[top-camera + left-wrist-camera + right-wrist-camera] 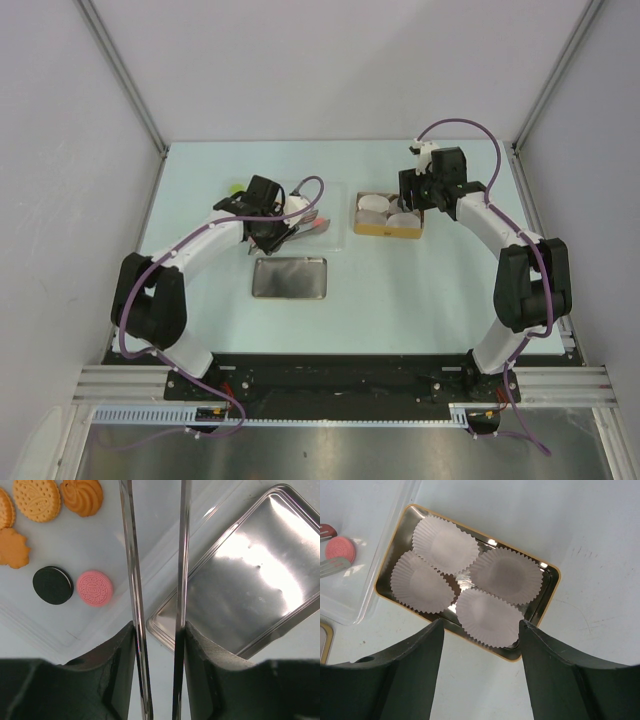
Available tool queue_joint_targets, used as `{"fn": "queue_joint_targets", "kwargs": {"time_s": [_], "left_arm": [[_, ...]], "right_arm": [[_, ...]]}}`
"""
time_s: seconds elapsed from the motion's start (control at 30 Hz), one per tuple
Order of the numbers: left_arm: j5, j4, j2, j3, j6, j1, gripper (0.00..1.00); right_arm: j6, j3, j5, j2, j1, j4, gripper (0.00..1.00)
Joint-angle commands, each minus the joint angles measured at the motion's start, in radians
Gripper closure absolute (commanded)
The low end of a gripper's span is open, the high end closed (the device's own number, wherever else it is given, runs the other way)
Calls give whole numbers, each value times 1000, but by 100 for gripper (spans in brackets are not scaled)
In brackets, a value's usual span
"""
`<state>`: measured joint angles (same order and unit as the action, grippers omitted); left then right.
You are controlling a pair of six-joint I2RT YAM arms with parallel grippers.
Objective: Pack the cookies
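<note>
Several cookies lie on a clear plastic tray [35, 627]: orange ones [36, 499], a black one [52, 585] and a pink one [94, 588]. My left gripper [159, 630] [277, 228] is shut on metal tongs [131, 570], whose two blades stand apart and run out over the tray. In the right wrist view a pink cookie [340, 549] lies between the tong tips. My right gripper [480, 625] [414, 196] is open and empty above the right side of a gold-rimmed tin [547, 602] holding several white paper cups [445, 545].
A silver tin lid [250, 585] [290, 277] lies flat on the table near the left arm, just in front of the tongs. The tin [388, 228] sits right of the clear tray [335, 238]. Frame posts and walls surround the table.
</note>
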<state>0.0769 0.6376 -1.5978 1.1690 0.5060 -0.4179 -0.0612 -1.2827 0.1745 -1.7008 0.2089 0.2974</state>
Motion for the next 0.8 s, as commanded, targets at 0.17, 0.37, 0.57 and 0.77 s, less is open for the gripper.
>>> {"fn": "queue_joint_targets", "kwargs": {"time_s": [0.17, 0.37, 0.57, 0.77], "left_arm": [[-26, -16, 16, 17, 23, -7, 57], [-19, -21, 27, 11, 25, -7, 62], [3, -29, 48, 20, 17, -9, 67], [11, -29, 68, 34, 11, -9, 69]], "right_arm": [[-6, -1, 17, 7, -6, -11, 35], [-6, -1, 19, 6, -6, -11, 35], [-5, -1, 16, 13, -8, -12, 35], [-8, -1, 13, 30, -11, -20, 35]]}}
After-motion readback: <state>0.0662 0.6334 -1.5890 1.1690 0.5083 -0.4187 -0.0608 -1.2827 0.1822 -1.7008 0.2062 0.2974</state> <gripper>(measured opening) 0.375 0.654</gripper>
